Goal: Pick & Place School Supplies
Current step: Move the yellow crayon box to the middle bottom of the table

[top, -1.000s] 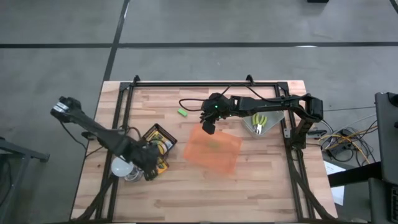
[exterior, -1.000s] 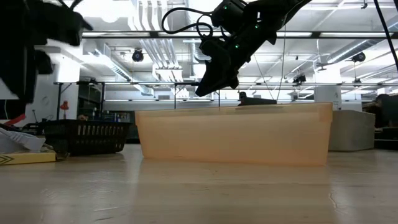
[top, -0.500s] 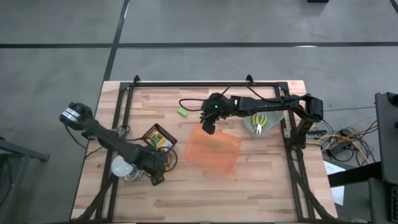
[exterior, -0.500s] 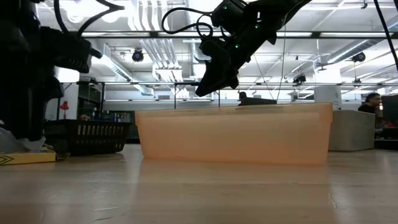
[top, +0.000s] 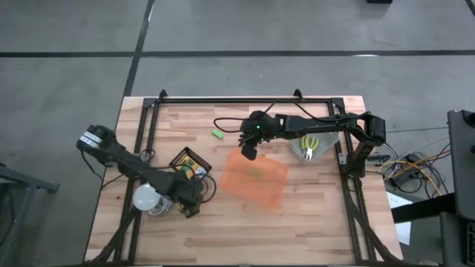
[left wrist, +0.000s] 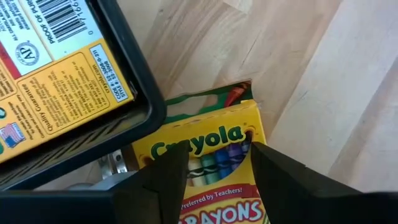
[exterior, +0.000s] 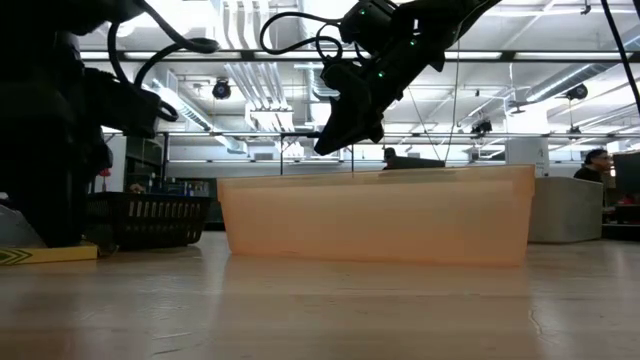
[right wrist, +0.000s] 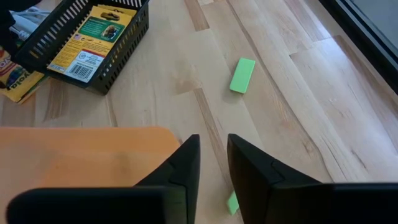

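High view, read as a clock face with twelve at the far edge: the left gripper (top: 187, 202) sits low at about eight o'clock on the worktop (top: 312, 222), just beside the black mesh basket (top: 180, 159) and next to the white bulb (top: 145, 197). Its wrist camera shows the fingers (left wrist: 163, 179) part open over a yellow Crayola crayon box (left wrist: 214, 155) lying flat on the wood; the left finger is over the box's face, the right one near its right edge, and whether they press on it cannot be told. A second crayon box (left wrist: 53, 68) lies inside the basket, back panel up.

The right gripper (top: 249, 151) hangs above the worktop near the centre, slightly toward eleven o'clock, over the far left corner of the orange tray (top: 254, 180). In the low view it is plainly raised above the tray's rim. Its fingers (right wrist: 186, 163) stand close together with a narrow gap and hold nothing.

One green block (top: 218, 134) lies on the bare wood at about eleven o'clock, well apart from the tray; the right wrist view shows a further green block (right wrist: 232, 203) beside the tray, partly hidden by a finger. The yellow-green-handled pliers (top: 309, 143) rest in a small holder at about two o'clock, near the right arm's base.
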You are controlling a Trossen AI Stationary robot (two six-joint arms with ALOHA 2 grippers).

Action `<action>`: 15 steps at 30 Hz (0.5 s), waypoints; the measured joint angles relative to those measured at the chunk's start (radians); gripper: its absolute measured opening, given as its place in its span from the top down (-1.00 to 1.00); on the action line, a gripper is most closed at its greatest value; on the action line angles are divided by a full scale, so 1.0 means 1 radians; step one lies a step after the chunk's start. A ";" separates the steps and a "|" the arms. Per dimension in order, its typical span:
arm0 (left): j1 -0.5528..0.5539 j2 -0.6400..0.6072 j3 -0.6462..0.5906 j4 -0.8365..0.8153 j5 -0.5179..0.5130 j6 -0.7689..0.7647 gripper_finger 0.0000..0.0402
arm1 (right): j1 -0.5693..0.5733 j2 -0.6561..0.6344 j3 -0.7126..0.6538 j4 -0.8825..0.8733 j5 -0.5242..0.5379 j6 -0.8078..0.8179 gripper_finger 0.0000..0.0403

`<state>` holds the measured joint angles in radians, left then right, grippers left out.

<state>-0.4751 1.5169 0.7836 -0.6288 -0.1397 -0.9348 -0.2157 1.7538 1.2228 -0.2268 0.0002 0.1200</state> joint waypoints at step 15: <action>-0.002 0.005 -0.005 0.244 0.247 0.042 0.10 | 0.000 0.000 0.000 0.000 0.000 0.000 0.66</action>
<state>-0.4770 1.5223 0.7784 -0.3844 0.1076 -0.8924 -0.2157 1.7538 1.2228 -0.2268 0.0002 0.1200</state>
